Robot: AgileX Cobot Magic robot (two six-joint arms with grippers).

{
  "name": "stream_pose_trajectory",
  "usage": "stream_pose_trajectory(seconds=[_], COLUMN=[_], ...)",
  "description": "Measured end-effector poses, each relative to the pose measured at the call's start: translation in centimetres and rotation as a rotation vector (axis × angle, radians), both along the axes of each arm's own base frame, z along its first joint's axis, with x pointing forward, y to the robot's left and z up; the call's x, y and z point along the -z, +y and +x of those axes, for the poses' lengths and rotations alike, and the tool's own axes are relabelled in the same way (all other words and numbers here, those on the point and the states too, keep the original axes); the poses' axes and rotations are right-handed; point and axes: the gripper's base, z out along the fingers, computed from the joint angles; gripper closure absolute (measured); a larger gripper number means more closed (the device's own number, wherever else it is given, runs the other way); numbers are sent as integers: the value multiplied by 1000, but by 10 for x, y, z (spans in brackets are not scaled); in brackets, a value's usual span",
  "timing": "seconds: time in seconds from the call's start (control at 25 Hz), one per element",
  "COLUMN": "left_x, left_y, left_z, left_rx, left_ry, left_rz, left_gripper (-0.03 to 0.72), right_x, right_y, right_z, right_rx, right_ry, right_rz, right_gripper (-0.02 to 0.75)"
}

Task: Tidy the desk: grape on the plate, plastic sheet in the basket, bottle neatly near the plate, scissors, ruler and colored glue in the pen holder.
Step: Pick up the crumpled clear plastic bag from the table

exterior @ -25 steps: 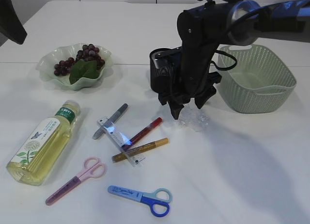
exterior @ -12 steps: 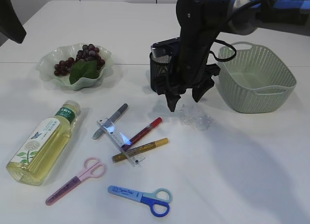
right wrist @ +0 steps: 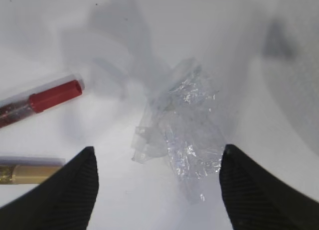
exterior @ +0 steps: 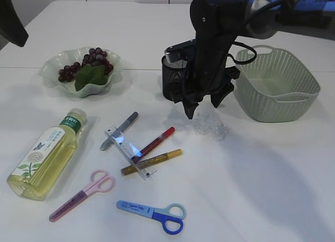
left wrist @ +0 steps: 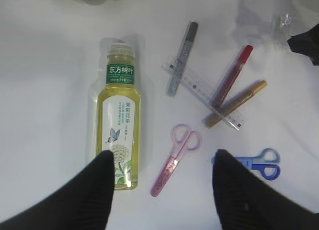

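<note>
From the outside camera, you can see your right gripper (exterior: 203, 107) hanging just above the crumpled clear plastic sheet (exterior: 210, 127) on the white table (exterior: 261, 174). Its two fingers are spread apart and hold nothing. The black mesh pen holder (exterior: 171, 79) stands right behind your arm, and the pale green woven basket (exterior: 277, 85) sits to the right of it. The purple grapes (exterior: 86, 64) lie on the wavy green glass plate (exterior: 52, 74) at the far left. The clear bottle of yellow tea (exterior: 47, 153) lies on its side near the front left. Next to it are the clear plastic ruler (exterior: 130, 152), a grey glue pen (exterior: 120, 130), a red glue pen (exterior: 155, 143) and a gold glue pen (exterior: 152, 162) (the ruler crosses over the pens). The pink scissors (exterior: 84, 195) and the blue scissors (exterior: 154, 216) lie closest to the front.

From your left wrist camera, your left gripper (left wrist: 162, 190) floats high over the table with its fingers apart and nothing between them. Below it you see the bottle (left wrist: 119, 125), the pink scissors (left wrist: 175, 160) and the blue scissors (left wrist: 256, 161).

From your right wrist camera, the open fingers (right wrist: 65, 190) stand on both sides of the plastic sheet (right wrist: 182, 130), not touching it. The red pen (right wrist: 45, 99) and gold pen (right wrist: 25, 171) peek in at the left.
</note>
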Motion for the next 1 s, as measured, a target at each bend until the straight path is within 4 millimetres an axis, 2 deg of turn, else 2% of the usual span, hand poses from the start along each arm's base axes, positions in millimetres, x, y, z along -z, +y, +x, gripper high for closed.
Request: stream_pose_trajectory(seconds=[0.32, 0.56, 1.0], left_x=[0, 0, 0], left_y=[0, 0, 1], left_z=[0, 0, 0], left_rx=[0, 0, -1], left_ry=[0, 0, -2], left_rz=[0, 0, 10], left_gripper=[231, 232, 232], right_x=[21, 23, 39], right_y=[-1, -2, -2], right_z=[4, 7, 9], right_rx=[-7, -20, -22], right_ry=[24, -5, 23], right_rz=[-39, -67, -82], right_gripper=[153, 153, 153])
